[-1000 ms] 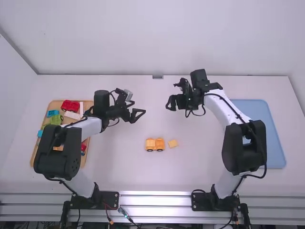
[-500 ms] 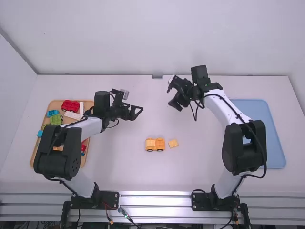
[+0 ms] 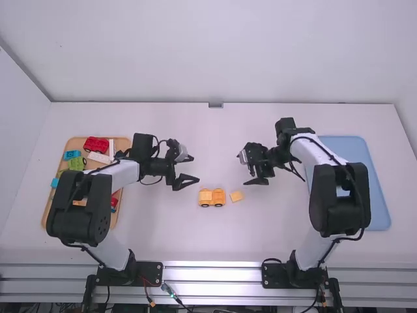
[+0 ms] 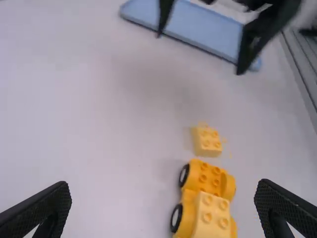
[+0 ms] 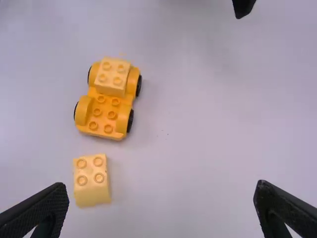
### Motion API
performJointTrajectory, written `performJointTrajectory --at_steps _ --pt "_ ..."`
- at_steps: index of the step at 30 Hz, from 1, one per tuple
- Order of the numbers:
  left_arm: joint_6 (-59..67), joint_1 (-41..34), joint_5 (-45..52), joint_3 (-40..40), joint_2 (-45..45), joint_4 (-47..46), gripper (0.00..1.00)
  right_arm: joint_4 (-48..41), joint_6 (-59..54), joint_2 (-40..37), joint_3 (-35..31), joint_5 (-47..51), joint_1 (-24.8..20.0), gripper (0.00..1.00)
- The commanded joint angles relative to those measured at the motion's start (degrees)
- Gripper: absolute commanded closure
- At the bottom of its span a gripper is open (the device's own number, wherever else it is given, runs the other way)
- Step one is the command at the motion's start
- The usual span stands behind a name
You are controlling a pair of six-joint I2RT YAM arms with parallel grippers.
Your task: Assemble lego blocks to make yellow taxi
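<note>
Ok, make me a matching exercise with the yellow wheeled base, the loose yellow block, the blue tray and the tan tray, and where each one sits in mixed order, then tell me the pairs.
Things:
1. Yellow wheeled base
2. Loose yellow block
3. Blue tray
4. Tan tray

Places:
A. At the left, with a red piece on it
B. In the middle, carrying a mounted block at one end
C. At the right, partly behind the right arm
D. Beside the base, not touching it

Pairs: 1-B; 2-D; 3-C; 4-A
</note>
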Motion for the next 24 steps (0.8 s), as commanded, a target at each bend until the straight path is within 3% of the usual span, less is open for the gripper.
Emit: performJointTrajectory --at_steps 1,3,9,14,24 --pt "16.5 -1.03 4.42 -0.28 0.15 -2.38 0.01 2.01 -4.22 0.39 -4.13 -2.93 0.48 0.01" --pt "20.76 -2.1 4.13 -1.01 0.15 -3.74 0.01 6.08 -2.67 0.39 -7.43 -3.91 1.14 0.01" --pt "26.12 -5.29 3.41 -5.77 0.15 1.73 0.01 26.4 21.88 0.44 -15.96 -1.49 3.08 0.01" --pt "24.15 -5.6 1.73 -10.23 0.15 9.01 0.01 32.63 20.0 0.44 -21.9 -0.87 4.26 0.0" --pt "8.5 -5.51 -0.61 -16.41 0.15 27.67 0.01 37.05 19.58 2.49 -25.66 -1.4 1.92 0.06"
